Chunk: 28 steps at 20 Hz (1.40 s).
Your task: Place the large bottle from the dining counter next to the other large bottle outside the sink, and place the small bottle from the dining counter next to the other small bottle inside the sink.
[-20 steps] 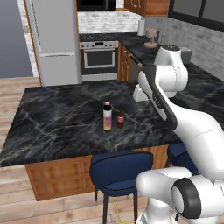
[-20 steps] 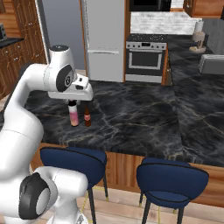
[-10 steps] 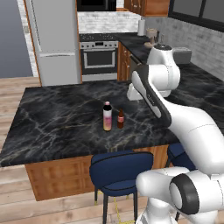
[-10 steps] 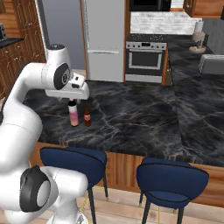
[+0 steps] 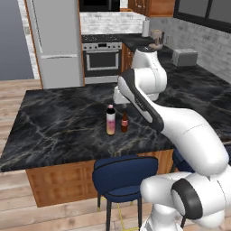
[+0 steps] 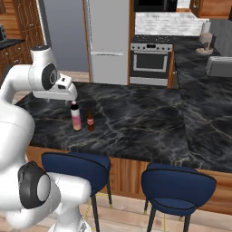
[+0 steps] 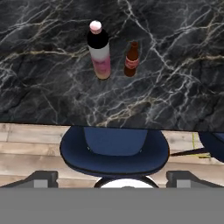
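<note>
You have a black marble dining counter (image 5: 58,117) ahead of a steel fridge (image 5: 56,40) and oven (image 5: 103,61), with blue stools (image 7: 114,148) at its near edge. On it the large bottle (image 7: 99,49) stands upright, the small bottle (image 7: 131,59) just beside it, apart; contents are hard to tell. The gripper (image 7: 112,180) hangs above, jaws released wide.

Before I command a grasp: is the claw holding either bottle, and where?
Nothing is held. The claw is open above the counter, and the large bottle and small bottle stand untouched on the counter.
</note>
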Tool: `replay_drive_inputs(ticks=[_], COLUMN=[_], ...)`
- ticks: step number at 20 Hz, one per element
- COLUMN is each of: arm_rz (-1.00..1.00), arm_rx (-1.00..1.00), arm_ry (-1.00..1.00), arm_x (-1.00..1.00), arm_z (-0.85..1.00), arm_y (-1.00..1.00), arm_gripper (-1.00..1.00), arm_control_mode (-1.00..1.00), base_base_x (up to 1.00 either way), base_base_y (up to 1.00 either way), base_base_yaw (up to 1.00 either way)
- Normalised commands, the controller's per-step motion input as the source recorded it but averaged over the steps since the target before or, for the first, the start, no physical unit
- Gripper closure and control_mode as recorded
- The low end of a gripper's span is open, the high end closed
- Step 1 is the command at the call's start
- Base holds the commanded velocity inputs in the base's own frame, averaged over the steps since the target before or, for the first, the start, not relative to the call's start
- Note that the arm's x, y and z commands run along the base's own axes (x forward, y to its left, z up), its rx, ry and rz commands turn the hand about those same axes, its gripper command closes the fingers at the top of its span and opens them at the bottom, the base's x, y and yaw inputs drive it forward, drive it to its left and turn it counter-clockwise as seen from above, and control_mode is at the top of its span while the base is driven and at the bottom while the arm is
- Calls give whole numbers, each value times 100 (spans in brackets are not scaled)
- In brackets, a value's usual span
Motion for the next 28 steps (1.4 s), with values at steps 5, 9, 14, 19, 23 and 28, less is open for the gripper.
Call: replay_drive_inputs(ticks=[5, 9, 14, 19, 23, 28], arm_rz=[0, -2, 0, 0, 0, 0], arm_rx=[0, 0, 0, 2, 8, 2], arm_ry=[2, 1, 1, 0, 0, 0], arm_x=[34, 46, 49, 37, 36, 38], arm_z=[0, 0, 0, -5, -13, -14], arm_y=[18, 5, 0, 0, 0, 0], arm_gripper=[-100, -100, -100, -100, -100, -100], arm_control_mode=[-100, -100, -100, -100, -100, -100], base_base_x=[0, 0, 0, 0, 0, 0], base_base_y=[0, 0, 0, 0, 0, 0], base_base_yaw=[0, 0, 0, 0, 0, 0])
